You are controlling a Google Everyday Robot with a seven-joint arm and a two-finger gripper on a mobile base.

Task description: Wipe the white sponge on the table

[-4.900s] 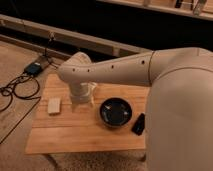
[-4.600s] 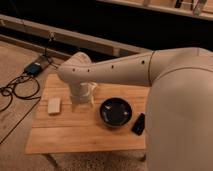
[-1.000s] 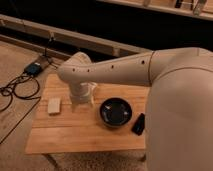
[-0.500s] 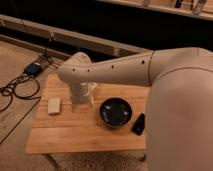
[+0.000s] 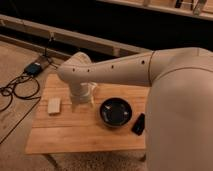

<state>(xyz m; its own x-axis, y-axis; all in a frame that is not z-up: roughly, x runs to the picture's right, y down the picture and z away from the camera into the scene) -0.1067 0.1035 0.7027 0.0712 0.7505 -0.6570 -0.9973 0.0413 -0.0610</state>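
The white sponge (image 5: 54,105) lies flat on the left part of the light-wood table (image 5: 75,135). My white arm reaches across from the right, and its wrist bends down over the table's middle. My gripper (image 5: 82,101) hangs below the wrist, just right of the sponge and apart from it, well above the tabletop.
A black bowl (image 5: 115,111) stands on the table right of the gripper. A black phone-like slab (image 5: 138,124) lies near the table's right edge. Cables and a small blue box (image 5: 34,69) lie on the floor to the left. A low ledge runs behind the table.
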